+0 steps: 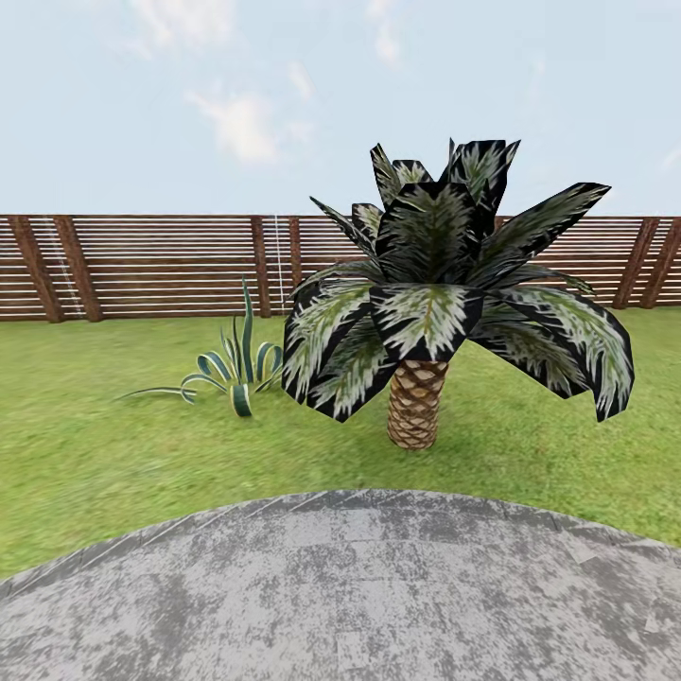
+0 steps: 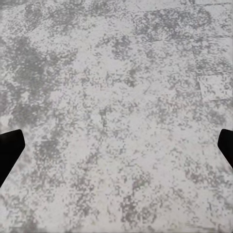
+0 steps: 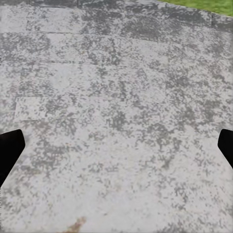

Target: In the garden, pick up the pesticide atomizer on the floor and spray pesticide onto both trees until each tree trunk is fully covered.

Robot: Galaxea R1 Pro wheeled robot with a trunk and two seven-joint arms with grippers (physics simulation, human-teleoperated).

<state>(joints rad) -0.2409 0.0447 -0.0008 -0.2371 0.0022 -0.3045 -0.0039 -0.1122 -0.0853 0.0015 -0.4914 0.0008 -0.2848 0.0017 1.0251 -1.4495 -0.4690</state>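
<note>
The pesticide atomizer and the tall trees with their trunks are out of view. In the head view the garden lawn (image 1: 85, 454) stretches to a brown slat fence (image 1: 161, 268), and grey stone paving (image 1: 359, 596) curves across the foreground. My left gripper (image 2: 116, 150) hangs open over mottled grey paving (image 2: 116, 87), its dark fingertips (image 2: 8, 153) at the picture's sides with nothing between them. My right gripper (image 3: 116, 150) is open too, over the same kind of paving (image 3: 111, 97), with a strip of grass (image 3: 204, 5) at one corner.
A short palm (image 1: 416, 402) with a brown scaly trunk and wide dark fronds stands on the grass just past the paving's edge. A small striped spiky plant (image 1: 236, 364) grows to its left. The fence closes off the far side.
</note>
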